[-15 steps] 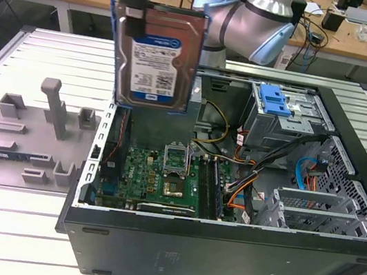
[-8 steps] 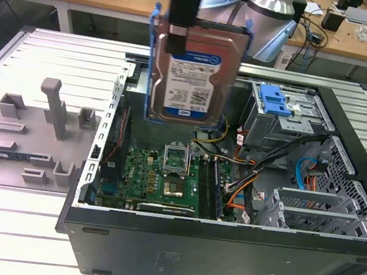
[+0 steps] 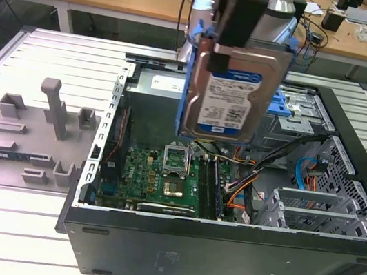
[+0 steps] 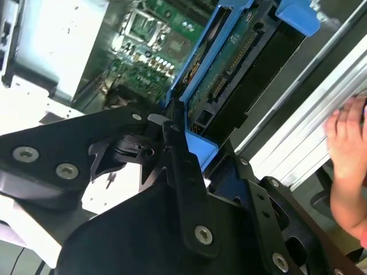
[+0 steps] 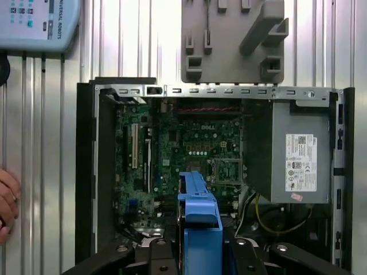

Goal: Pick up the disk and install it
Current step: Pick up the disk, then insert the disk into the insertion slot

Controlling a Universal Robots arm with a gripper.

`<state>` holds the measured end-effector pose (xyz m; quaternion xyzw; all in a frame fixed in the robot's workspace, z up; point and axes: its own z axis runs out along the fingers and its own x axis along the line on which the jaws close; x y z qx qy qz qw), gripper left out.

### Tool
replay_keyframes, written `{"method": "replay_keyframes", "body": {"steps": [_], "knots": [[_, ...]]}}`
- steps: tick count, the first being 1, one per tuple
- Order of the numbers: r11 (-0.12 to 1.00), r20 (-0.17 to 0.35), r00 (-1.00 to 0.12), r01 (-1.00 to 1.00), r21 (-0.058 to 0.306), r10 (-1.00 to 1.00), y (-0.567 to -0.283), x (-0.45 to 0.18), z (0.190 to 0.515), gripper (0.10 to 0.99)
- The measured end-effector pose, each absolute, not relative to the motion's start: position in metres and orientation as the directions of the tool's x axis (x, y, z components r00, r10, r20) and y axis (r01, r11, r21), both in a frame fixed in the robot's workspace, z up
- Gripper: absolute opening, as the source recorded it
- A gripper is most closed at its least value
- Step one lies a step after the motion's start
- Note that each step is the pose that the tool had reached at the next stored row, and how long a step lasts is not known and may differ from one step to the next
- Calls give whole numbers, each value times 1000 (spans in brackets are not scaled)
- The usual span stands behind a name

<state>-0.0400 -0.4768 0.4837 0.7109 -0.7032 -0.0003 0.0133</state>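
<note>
Overhead, the disk (image 3: 229,92) hung upright, long axis vertical, directly beneath the end effector (image 3: 222,56), which was closed on its upper edge; the open computer case (image 3: 221,255) lay below it.

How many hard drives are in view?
1: the silver rectangular hard drive in a blue plastic bracket, gripped by the tool above the open black computer case. Others may hide inside.

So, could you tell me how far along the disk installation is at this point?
Done: the disk is picked up, clear of any surface. In hand: the gripper is shut on its blue-bracketed edge, holding it upright above the open computer case, over the motherboard. Left: the disk is not yet seated anywhere in the case.
</note>
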Motion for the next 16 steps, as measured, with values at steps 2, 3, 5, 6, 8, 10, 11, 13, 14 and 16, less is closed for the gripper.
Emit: {"method": "replay_keyframes", "body": {"steps": [2, 3, 5, 6, 8, 10, 11, 13, 14, 16], "knots": [[-11, 18, 11, -1000, 19, -1000, -481, -32, 484, 365], [-11, 18, 11, -1000, 19, -1000, -486, -21, 484, 365], [-11, 18, 11, -1000, 19, -1000, -493, -8, 484, 365], [-11, 18, 11, -1000, 19, -1000, -496, 0, 484, 365], [-11, 18, 11, -1000, 19, -1000, -506, 16, 484, 365], [-11, 18, 11, -1000, 19, -1000, -507, 17, 484, 365], [-11, 18, 11, -1000, 19, -1000, -507, 17, 484, 365], [-11, 18, 11, -1000, 19, -1000, -508, 17, 484, 365], [-11, 18, 11, -1000, 19, -1000, -508, 17, 484, 365], [-11, 18, 11, -1000, 19, -1000, -508, 17, 484, 365]]}}
